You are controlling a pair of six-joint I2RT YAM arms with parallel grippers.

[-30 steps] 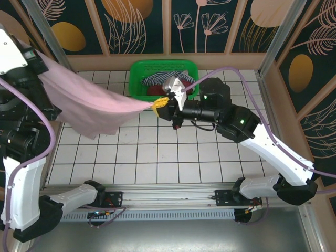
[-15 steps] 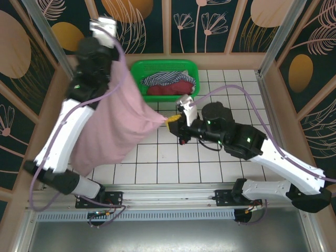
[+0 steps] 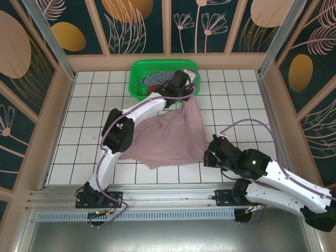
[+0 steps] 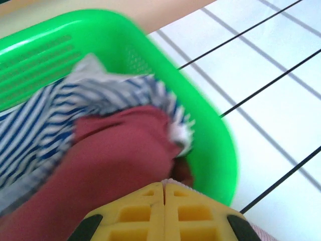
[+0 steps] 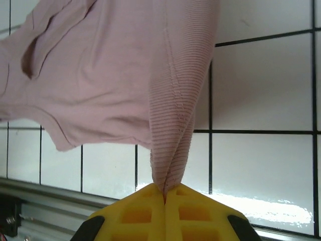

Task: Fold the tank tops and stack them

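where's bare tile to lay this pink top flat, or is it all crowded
Two bare patches: the left tiles between the left wall and the left arm, and the far-right tiles between the green basket, the right wall and the right arm. Crowded: the centre, under the held pink top, and the basket corner.

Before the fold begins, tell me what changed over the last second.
The left gripper swung from high at far left to the green basket; the right gripper drew back toward its base. The mauve-pink tank top dropped low between them. Both stayed shut on it; basket unmoved.
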